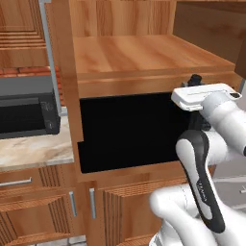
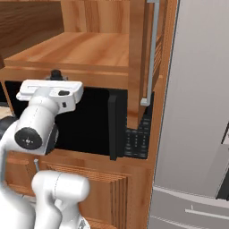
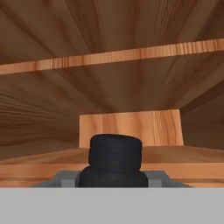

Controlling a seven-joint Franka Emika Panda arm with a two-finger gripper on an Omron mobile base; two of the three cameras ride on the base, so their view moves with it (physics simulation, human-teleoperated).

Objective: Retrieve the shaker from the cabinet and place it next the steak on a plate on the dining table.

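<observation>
- Hand view showed the hand (image 3: pixel 113 180) pinching the shaker (image 3: pixel 115 159) at the shelf's (image 3: pixel 175 159) front edge.
- Risk: a careless withdrawal could knock it against the cabinet (image 1: pixel 144 57) and loosen the hold.

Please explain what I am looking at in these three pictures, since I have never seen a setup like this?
It is a simulated kitchen with a white robot arm on a mobile base. Two pictures come from cameras on the base, behind the arm to its left and right. Both look at an open wooden cabinet with a bare shelf, above a built-in black microwave. The third comes from a camera on the hand, looking into the cabinet. The hand sits at the shelf's front edge, shut on the shaker, the black ribbed cylinder at the bottom of that picture. On the left there is a dark appliance on a stone counter; on the right, a grey fridge.
</observation>
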